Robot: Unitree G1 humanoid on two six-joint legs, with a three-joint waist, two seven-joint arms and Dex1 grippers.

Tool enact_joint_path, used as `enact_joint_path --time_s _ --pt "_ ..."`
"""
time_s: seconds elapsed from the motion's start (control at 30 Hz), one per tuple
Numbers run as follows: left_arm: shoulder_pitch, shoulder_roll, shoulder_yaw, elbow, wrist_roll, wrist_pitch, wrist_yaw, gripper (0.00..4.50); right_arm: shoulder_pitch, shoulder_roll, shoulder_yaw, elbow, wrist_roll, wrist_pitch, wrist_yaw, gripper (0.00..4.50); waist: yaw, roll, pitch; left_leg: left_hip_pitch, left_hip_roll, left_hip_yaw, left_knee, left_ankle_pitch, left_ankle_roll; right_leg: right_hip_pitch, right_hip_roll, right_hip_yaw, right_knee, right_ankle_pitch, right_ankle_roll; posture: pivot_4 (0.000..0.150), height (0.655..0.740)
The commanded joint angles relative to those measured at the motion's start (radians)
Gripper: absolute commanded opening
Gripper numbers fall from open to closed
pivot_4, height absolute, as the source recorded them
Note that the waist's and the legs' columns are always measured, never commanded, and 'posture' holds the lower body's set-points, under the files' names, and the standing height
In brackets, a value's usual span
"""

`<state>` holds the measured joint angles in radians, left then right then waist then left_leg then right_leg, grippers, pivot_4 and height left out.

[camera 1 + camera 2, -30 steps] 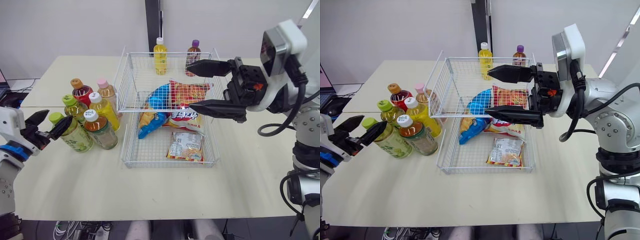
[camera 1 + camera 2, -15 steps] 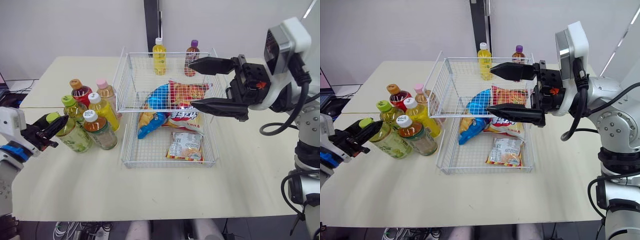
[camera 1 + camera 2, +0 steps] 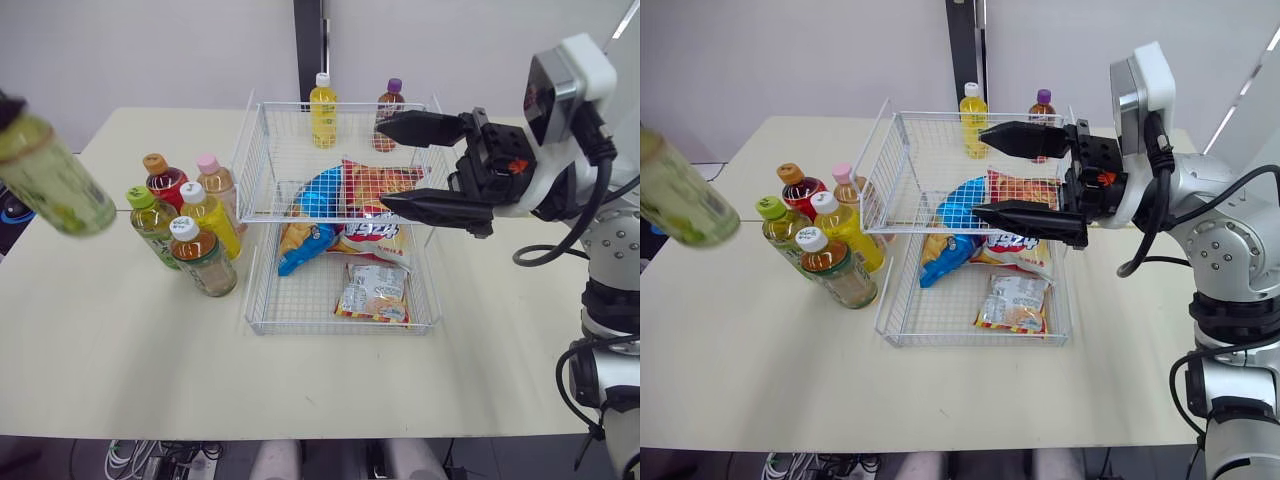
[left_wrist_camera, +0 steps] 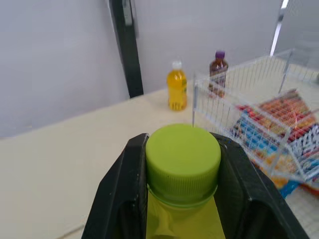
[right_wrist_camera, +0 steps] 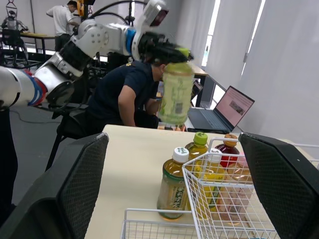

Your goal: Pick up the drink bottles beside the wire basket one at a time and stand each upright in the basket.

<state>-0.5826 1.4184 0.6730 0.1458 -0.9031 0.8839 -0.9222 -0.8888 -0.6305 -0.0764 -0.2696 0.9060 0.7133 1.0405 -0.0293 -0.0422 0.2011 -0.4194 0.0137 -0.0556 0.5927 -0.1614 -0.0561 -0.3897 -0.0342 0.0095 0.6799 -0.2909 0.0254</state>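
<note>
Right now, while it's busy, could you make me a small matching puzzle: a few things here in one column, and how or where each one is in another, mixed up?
Things:
1. left gripper
2. right gripper
3. purple-capped bottle
4. snack bags

States:
A. lying inside the wire basket
B. shut on a green-capped bottle, lifted off the table
C. standing on the table behind the wire basket
D. open, above the wire basket

Pairs: 1-B, 2-D, 3-C, 4-A.
</note>
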Motion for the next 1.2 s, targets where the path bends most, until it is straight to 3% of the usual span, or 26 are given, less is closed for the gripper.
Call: enact_joint_path --time_s 0.03,0.2,0.47,0.77,0.97,1.2 --pt "-0.265 0.019 -0.177 0.073 -0.026 -0.044 -0.015 1.35 -0.012 0.001 -0.026 -0.032 0.001 -0.015 -0.028 4.50 0.001 0.000 0.000 0.000 -0.001 0.000 0.000 0.000 0.000 0.000 0.000 0.000 0.000 0.000 0.000 0.150 0.7400" --pt "-0.747 -0.186 -0.491 0.224 0.168 -0.110 -0.040 1.35 -0.002 -0.008 -0.046 -0.058 -0.010 -0.008 -0.091 4.50 0.010 -0.001 0.000 -0.003 -0.002 -0.001 0.002 0.000 0.000 0.000 0.005 -0.001 0.000 0.001 0.002 0.150 0.7400" --pt "-1.091 -0.532 -0.666 0.528 0.409 -0.275 -0.123 1.35 0.058 -0.054 -0.064 -0.141 -0.058 -0.015 -0.187 4.50 -0.001 -0.001 0.001 -0.017 -0.002 -0.001 0.007 0.000 0.000 -0.015 0.005 0.000 0.003 0.005 -0.003 0.150 0.7400" --pt "-1.150 -0.762 -0.689 0.850 0.609 -0.520 -0.081 1.35 0.124 -0.082 -0.120 -0.254 -0.020 0.030 -0.313 4.50 -0.020 0.000 0.001 -0.017 -0.002 0.003 0.005 -0.001 0.002 -0.018 0.005 0.004 0.004 0.005 -0.003 0.150 0.7400" --pt "-1.091 -0.810 -0.699 0.922 0.705 -0.640 -0.068 1.35 0.155 -0.102 -0.136 -0.303 0.003 0.048 -0.367 4.50 -0.019 0.000 0.001 -0.016 -0.002 0.004 0.006 -0.001 0.002 -0.017 0.005 0.004 0.005 0.005 -0.003 0.150 0.7400" --pt "-1.098 -0.842 -0.652 0.969 0.717 -0.666 -0.034 1.35 0.165 -0.133 -0.151 -0.322 0.037 0.061 -0.392 4.50 -0.017 0.000 0.001 -0.015 -0.002 0.004 0.016 -0.001 0.002 -0.016 0.005 0.005 0.014 0.003 0.000 0.150 0.7400"
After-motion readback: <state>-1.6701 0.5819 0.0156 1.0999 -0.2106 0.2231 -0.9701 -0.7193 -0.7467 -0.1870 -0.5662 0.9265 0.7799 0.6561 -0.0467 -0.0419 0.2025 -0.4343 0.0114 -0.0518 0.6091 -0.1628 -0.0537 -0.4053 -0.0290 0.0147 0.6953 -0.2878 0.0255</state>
